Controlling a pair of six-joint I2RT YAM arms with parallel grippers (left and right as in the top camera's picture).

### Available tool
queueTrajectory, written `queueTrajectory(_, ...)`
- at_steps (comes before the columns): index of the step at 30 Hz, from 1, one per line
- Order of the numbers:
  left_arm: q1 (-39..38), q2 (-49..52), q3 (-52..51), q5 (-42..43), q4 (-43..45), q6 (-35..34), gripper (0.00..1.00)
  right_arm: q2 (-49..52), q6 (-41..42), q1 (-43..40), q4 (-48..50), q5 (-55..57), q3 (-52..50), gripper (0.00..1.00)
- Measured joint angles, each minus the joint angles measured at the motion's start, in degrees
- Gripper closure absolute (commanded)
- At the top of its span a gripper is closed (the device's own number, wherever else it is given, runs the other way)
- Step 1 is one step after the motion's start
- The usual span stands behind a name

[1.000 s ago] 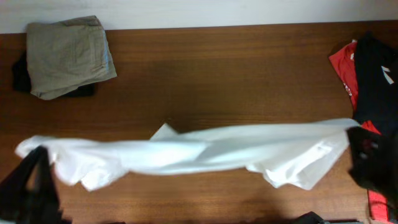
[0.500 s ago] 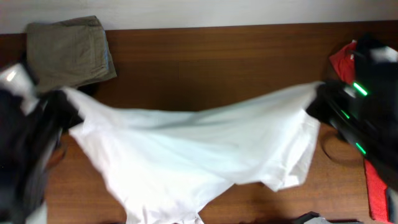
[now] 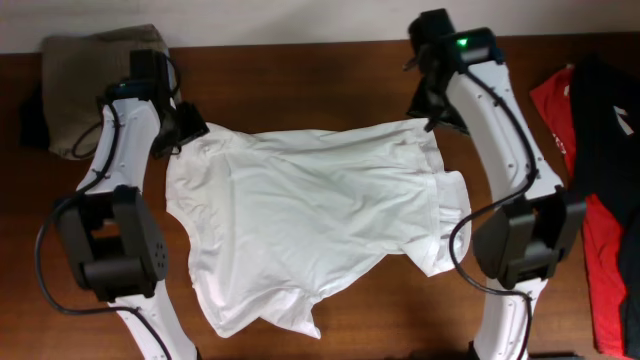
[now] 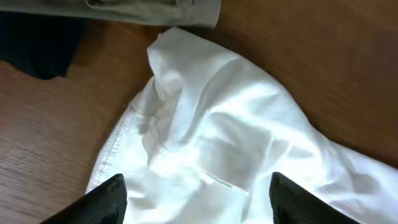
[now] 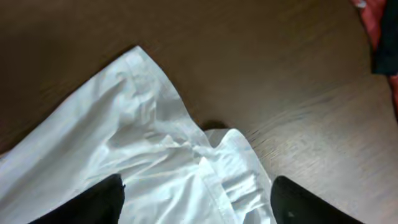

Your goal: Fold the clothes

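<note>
The white T-shirt (image 3: pixel 310 220) lies spread on the wooden table, wrinkled, its lower part running toward the front left. My left gripper (image 3: pixel 190 132) hovers over the shirt's far left corner (image 4: pixel 180 68), open, its black fingertips (image 4: pixel 112 193) wide apart above loose fabric. My right gripper (image 3: pixel 432 112) hangs over the far right corner (image 5: pixel 143 81), also open, with the hem and a bunched fold (image 5: pixel 236 168) lying free between its fingertips (image 5: pixel 292 199). Neither gripper holds any cloth.
A khaki-grey folded garment (image 3: pixel 100 70) sits at the far left corner on top of a dark one (image 3: pixel 35 120), close to the left gripper. Red (image 3: pixel 548 100) and black (image 3: pixel 600 130) garments lie along the right edge.
The shirt, held stretched in the air between both shut grippers, was swung toward the far side and laid flat. Both grippers have opened and let go of it.
</note>
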Motion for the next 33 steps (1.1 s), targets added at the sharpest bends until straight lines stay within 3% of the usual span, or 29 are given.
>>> queueTrajectory(7,-0.07,0.09,-0.02,0.5,-1.49,0.0,0.27,-0.17,-18.1,-3.21,-0.66,-14.21,-0.42,0.28)
queueTrajectory(9,-0.15,0.09,0.0,0.52,-2.34,0.0,0.27,0.2,-21.14,-3.21,0.52,-15.63,-2.71,0.35)
queueTrajectory(12,-0.15,0.09,-0.02,0.55,-2.82,0.0,0.27,1.57,-23.67,-3.21,5.27,-16.39,-7.48,0.34)
queueTrajectory(15,-0.15,0.09,-0.02,0.55,-2.86,0.0,0.27,2.67,-28.26,-3.21,11.89,-16.61,-13.97,0.27)
queueTrajectory(18,-0.15,0.09,-0.02,0.55,-3.06,0.0,0.27,2.78,-32.11,-3.21,17.22,-16.79,-18.69,0.28)
queueTrajectory(21,-0.15,0.09,-0.02,0.55,-3.06,0.0,0.27,2.82,-33.88,-3.21,20.83,-16.9,-22.4,0.42)
queueTrajectory(24,-0.15,0.09,-0.02,0.55,-3.04,0.0,0.27,2.82,-35.01,-3.21,22.99,-18.05,-23.96,0.48)
queueTrajectory(29,-0.15,0.09,-0.02,0.52,-3.04,0.0,0.27,2.82,-35.01,-3.21,26.08,-18.73,-27.28,0.5)
queueTrajectory(33,-0.15,0.09,0.0,0.55,-3.06,0.0,0.27,2.82,-35.12,-3.21,28.63,-18.84,-29.27,0.69)
